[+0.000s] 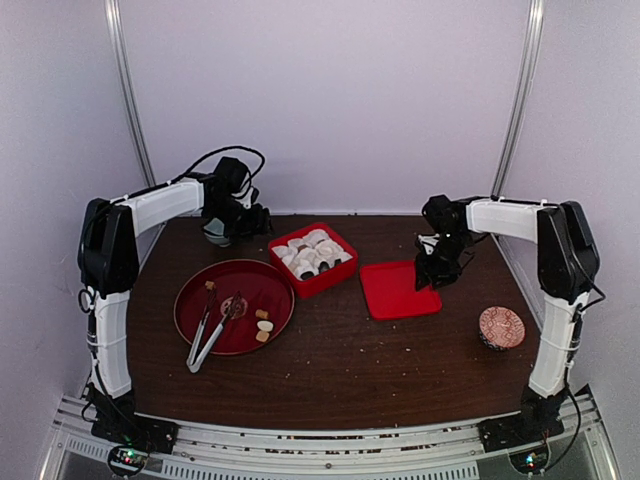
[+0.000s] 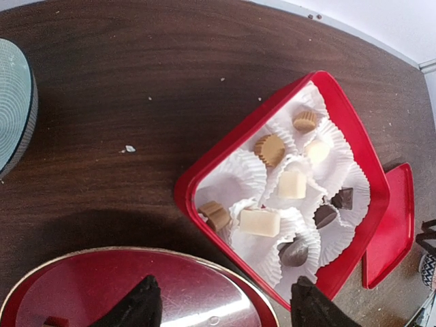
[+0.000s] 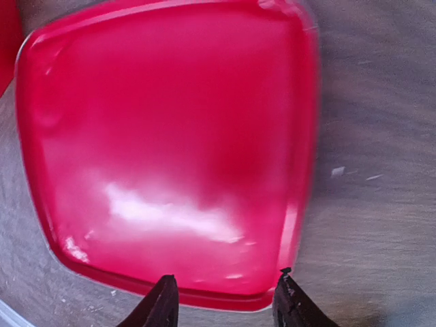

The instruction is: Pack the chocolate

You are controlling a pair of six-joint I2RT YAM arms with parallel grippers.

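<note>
The chocolate pieces (image 2: 292, 184), tan, cream and dark, sit in white paper cups inside the red box (image 1: 330, 282), which also shows in the left wrist view (image 2: 187, 191). Three more pieces (image 1: 264, 326) lie on the round red plate (image 1: 190, 300) beside the metal tongs (image 1: 210, 335). My left gripper (image 1: 248, 220) is open and empty, hovering behind the plate and left of the box; its own view (image 2: 225, 303) shows it above the plate's rim (image 2: 102, 286). My right gripper (image 1: 437, 275) is open and empty just above the red lid (image 1: 398, 290), at the lid's edge (image 3: 226, 293).
A grey-green bowl (image 2: 13, 102) stands at the back left, under the left wrist. A pink patterned bowl (image 1: 501, 327) stands at the right, near the right arm. Crumbs are scattered on the dark wooden table (image 1: 350, 370).
</note>
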